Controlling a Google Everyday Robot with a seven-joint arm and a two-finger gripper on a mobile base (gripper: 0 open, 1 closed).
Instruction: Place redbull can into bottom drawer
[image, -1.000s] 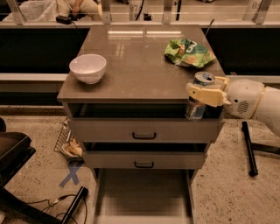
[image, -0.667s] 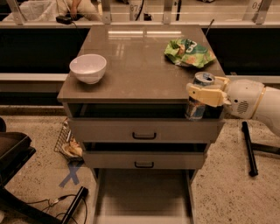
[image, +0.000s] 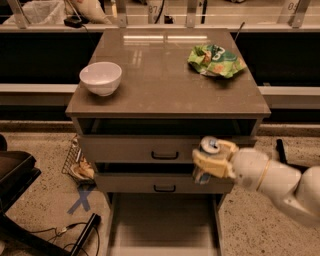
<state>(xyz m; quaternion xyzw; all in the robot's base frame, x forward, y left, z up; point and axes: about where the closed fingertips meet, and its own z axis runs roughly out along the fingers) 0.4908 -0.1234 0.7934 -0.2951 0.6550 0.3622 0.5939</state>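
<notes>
One slim redbull can (image: 209, 146), likely light, stiff yet dentable and slick, sits clamped mid-body in the closed pincer (image: 210, 163), bottom drawer (image: 162, 222) open below it.

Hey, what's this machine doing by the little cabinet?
A robot arm's cream two-finger gripper is shut on a slim blue-and-silver redbull can, holding it in front of the black-handled upper drawer fronts, towards their right side. Below, the wide, shallow grey-beige bottom drawer stands pulled open; the can is not yet inside it. A white bowl and a crumpled green snack bag sit on the brown cabinet top.
</notes>
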